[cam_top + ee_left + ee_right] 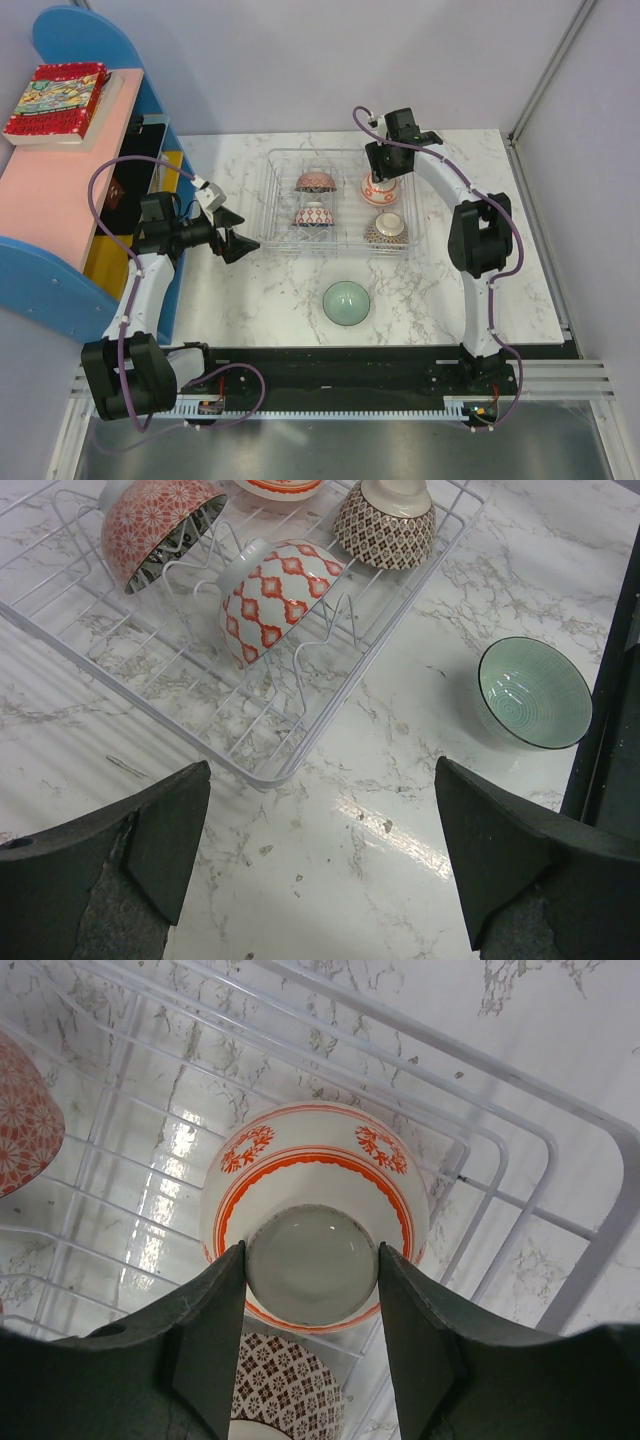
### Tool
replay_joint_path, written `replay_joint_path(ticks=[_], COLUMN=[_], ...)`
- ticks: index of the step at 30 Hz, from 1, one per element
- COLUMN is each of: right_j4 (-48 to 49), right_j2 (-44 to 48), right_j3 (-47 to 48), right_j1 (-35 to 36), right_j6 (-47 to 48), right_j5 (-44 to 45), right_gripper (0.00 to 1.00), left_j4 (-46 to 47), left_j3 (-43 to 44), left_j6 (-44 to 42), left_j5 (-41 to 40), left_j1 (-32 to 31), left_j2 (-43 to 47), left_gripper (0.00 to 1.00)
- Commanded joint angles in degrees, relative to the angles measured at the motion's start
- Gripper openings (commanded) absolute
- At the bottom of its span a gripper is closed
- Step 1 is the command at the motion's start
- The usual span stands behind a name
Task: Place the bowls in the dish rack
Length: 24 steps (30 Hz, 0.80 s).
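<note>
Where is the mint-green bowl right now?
Top view: the mint-green bowl sits alone on the marble table, outside the dish rack, just off the rack's near edge, about midway left to right.

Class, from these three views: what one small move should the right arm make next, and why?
Probably open the right gripper and release. Its fingers pinch the foot of the orange-and-white bowl, which appears upside down and already low inside the dish rack. Only the mint-green bowl sits outside on the table, not yet loaded.
</note>
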State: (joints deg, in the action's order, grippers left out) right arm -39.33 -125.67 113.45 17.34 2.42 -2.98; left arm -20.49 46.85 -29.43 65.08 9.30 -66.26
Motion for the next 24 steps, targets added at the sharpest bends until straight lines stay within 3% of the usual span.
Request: replay_joint_path(ticks=[1,17,24], right_j4=[4.09,5.23,4.97], right_j2=[-0.19,-3.88,-3.8], right_j3=[1.42,2.83,2.65], right_j1=[-0.12,-0.99,-1.08], right_j6=[0.92,1.1,0.13], right_j5=[2.19,7.81,11.07], right_gripper=[0.4,0.41,0.48], left_j4=[0.45,0.36,-0.6], left_j3=[-0.18,-0.27,-0.36], left_j6=[-1.77,-1.77,-2.74], left_j5=[1.89,2.07,3.12], left_j1=[0.46,0.37,0.45], left_j2=[0.87,1.39,2.62], left_gripper=[1.0,1.0,1.0])
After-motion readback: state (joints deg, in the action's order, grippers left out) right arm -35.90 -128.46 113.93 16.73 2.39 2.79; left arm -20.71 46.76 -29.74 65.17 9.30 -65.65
